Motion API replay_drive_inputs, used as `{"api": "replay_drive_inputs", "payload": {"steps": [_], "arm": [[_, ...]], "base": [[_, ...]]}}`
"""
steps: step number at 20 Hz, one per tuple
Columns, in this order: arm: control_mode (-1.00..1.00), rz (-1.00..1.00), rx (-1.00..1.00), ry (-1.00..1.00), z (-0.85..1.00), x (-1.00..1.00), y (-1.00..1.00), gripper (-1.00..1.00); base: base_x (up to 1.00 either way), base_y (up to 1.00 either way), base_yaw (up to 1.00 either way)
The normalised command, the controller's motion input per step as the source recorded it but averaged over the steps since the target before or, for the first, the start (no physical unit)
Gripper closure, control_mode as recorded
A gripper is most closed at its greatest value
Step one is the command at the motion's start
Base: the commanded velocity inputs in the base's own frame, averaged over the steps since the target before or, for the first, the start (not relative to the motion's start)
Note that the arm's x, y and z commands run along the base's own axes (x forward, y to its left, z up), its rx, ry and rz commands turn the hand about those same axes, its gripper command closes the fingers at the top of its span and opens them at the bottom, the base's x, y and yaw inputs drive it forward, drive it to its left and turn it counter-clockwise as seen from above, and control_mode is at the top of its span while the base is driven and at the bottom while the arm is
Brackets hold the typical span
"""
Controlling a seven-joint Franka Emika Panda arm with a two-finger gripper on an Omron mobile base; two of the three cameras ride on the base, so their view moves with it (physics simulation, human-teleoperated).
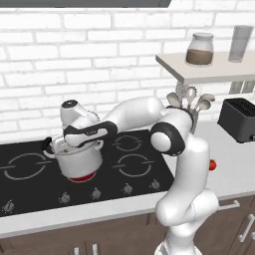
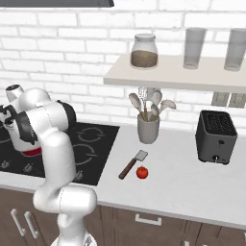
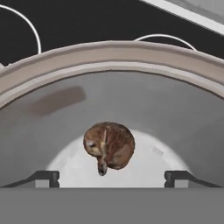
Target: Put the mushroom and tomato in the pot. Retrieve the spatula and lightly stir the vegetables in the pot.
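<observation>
From the left base view, the arm bends over the stove (image 1: 30,172) and its hand sits right on top of the pot (image 1: 79,160), so the pot's mouth is covered and nothing inside can be made out; the gripper's tips are lost behind the hand here. A speck of red, the tomato (image 1: 212,165), peeks out past the arm's right side, mostly hidden by it.

From the right base view, the arm's own elbow blocks most of the pot (image 2: 21,141), leaving a sliver of steel at the far left. Well apart, on the pale counter (image 2: 192,187), the spatula (image 2: 133,164) lies flat with the tomato (image 2: 141,172) just beside its handle, near the utensil holder (image 2: 148,128) (the toaster (image 2: 215,136) stands farther right).

In the hand view, the gripper (image 3: 112,179) looks down into the pot (image 3: 109,54). Its fingertips (image 3: 43,178) stand spread wide, pinching nothing. Between and beyond them the mushroom (image 3: 109,145) shows against the pale bottom, probably resting there, though contact is hard to judge.
</observation>
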Motion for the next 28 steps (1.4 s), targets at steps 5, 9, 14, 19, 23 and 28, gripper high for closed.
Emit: {"api": "replay_drive_inputs", "payload": {"steps": [5, 9, 14, 19, 23, 28], "arm": [[-1.00, 0.00, 0.01, 0.00, 0.24, -0.18, -0.26, -1.00], [-1.00, 0.01, 0.09, -0.01, 0.00, -0.13, -0.18, -1.00], [-1.00, 0.13, 0.16, -0.13, -0.49, 0.48, -0.05, -1.00], [-1.00, 0.27, 0.14, -0.24, -0.16, -0.15, 0.11, -1.00], [-1.00, 0.06, 0.08, -0.03, 0.01, -0.31, 0.33, -1.00], [-1.00, 0.00, 0.01, 0.02, -0.04, 0.09, 0.19, -1.00]], "base": [[0.00, 0.00, 0.00], [0.00, 0.00, 0.00], [0.00, 0.00, 0.00], [0.00, 0.00, 0.00], [0.00, 0.00, 0.00], [0.00, 0.00, 0.00]]}}
